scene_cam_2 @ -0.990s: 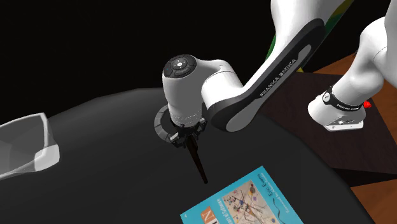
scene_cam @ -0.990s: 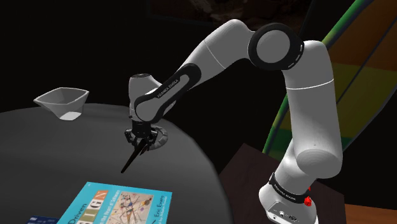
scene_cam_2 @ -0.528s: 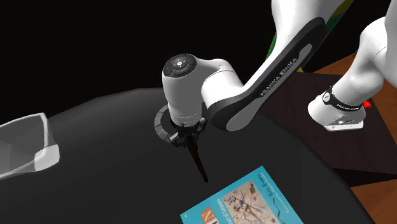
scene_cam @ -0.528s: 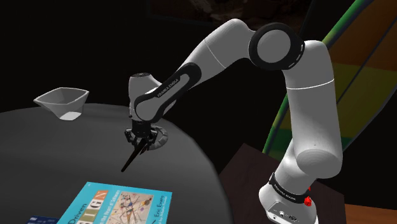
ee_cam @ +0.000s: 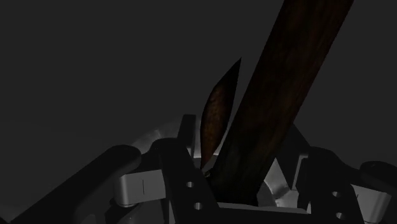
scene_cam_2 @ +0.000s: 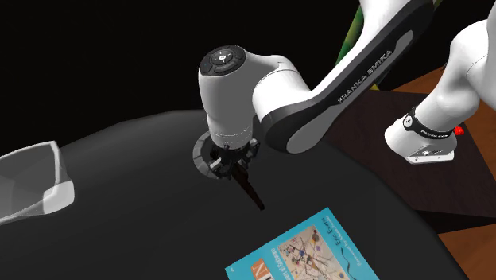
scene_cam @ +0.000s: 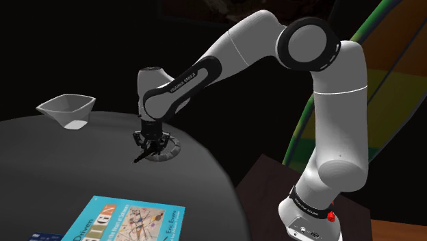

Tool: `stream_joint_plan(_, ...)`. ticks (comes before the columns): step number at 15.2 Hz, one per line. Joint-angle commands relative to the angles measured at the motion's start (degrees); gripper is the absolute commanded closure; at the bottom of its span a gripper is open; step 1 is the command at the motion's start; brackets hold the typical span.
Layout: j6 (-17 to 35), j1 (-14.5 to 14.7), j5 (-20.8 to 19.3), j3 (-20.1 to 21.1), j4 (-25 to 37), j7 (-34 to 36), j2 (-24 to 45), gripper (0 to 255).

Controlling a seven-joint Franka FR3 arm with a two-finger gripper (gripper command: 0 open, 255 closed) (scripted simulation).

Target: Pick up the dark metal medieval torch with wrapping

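The torch is a dark, thin shaft [scene_cam: 141,157]. My black gripper [scene_cam: 152,140] points down over the round dark table [scene_cam: 68,164] and is shut on the torch. In the second exterior view the shaft [scene_cam_2: 250,193] slants down from the gripper [scene_cam_2: 230,163] toward the book, with a separate ring-shaped thing on the table behind the fingers. The wrist view has the brown shaft [ee_cam: 286,83] running out from between the gripper [ee_cam: 245,188] fingers, beside a pointed dark sliver [ee_cam: 216,114].
A pale bowl [scene_cam: 67,109] stands at the table's far left edge, also the bowl [scene_cam_2: 32,183] at the second exterior view's left. A blue book [scene_cam: 126,219] lies near the front edge, also the book [scene_cam_2: 314,250]. The brown stand [scene_cam: 267,185] is beside the table.
The hand has risen slightly and turned. The torch's shaft has swung with it, its tip now higher and nearer the gripper.
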Motion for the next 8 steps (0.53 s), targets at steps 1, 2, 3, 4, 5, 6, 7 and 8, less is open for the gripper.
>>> stream_joint_plan(1,-1.29,-0.08,0.29,0.20,0.47,-0.06,-0.84,255)
stream_joint_plan(2,-1.90,-0.16,0.45,0.29,0.61,-0.13,-1.32,255)
stream_joint_plan(3,-2.51,-0.23,0.61,0.38,0.77,-0.19,-1.79,255)
stream_joint_plan(4,-3.13,-0.30,0.77,0.47,0.93,-0.26,-2.26,255)
stream_joint_plan(5,-3.75,-0.37,0.92,0.56,1.11,-0.32,-2.72,255)
stream_joint_plan(6,-4.37,-0.43,1.08,0.64,1.30,-0.38,-3.17,255)
stream_joint_plan(7,-4.46,-0.44,1.10,0.65,1.32,-0.39,-3.24,255)
stream_joint_plan(8,-4.47,-0.44,1.10,0.65,1.33,-0.39,-3.23,255)
